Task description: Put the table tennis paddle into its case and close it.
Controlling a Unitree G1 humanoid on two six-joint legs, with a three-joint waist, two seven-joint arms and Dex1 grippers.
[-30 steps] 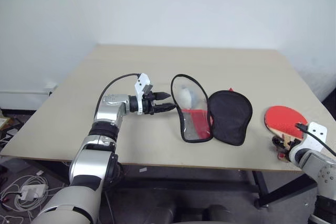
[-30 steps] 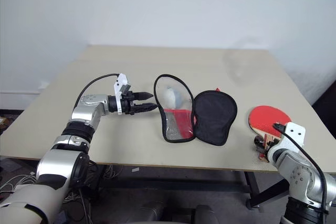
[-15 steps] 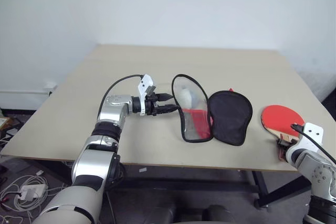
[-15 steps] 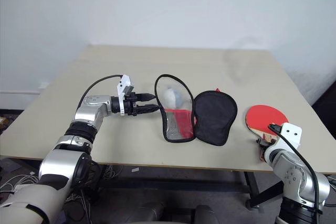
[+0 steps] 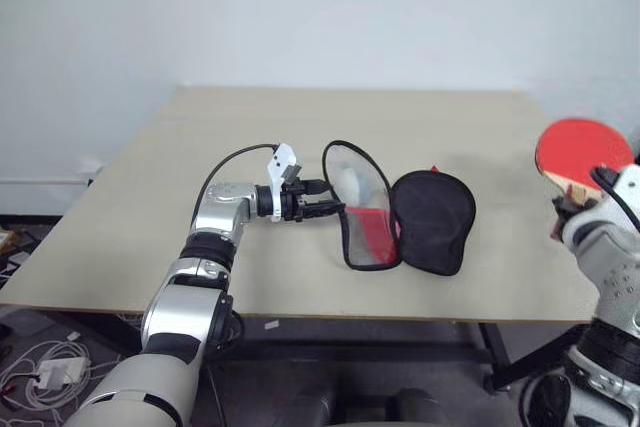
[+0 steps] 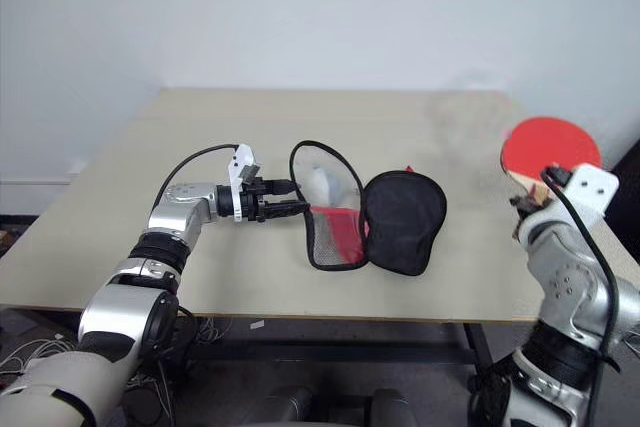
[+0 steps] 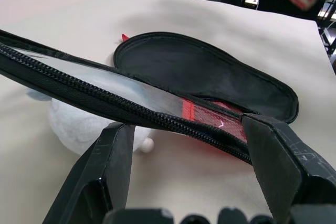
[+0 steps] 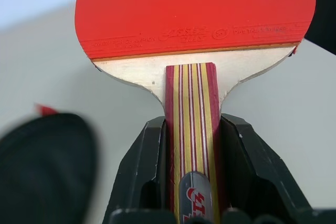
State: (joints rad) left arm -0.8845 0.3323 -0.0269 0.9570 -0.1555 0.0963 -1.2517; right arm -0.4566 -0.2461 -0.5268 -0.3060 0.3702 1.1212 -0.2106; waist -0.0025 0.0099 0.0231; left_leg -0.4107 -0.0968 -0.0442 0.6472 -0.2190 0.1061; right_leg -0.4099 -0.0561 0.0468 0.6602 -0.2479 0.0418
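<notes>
On the pale beige rectangular surface [image 5: 150, 217] the paddle-shaped soft case [image 5: 400, 209] lies spread open near the middle of the front edge, its black fabric half [image 5: 432, 221] flat toward the right and its clear plastic half with black zipper edging [image 5: 358, 207] propped up on its left, tilted rather than lying flat. Through the clear plastic a red patch and a small greyish-white plush toy [image 7: 86, 127] can be seen (the toy sits on the surface just beside the zipper edge). The left gripper [image 5: 322, 199] reaches in level from the left side toward the raised clear half, its jaws spread wide with the zippered rim [image 7: 121, 106] passing between them in the left wrist view; whether a finger touches the rim cannot be told. The right gripper [image 8: 191, 150] is raised above the right edge of the surface, well apart from the case, and its jaws are clenched on the short pale wooden handle with red stripes [image 8: 191, 129]. The table tennis paddle with the round red rubber face [image 5: 583, 150] is thus held in the air, blade pointing up and away from the gripper, clear of the surface.
</notes>
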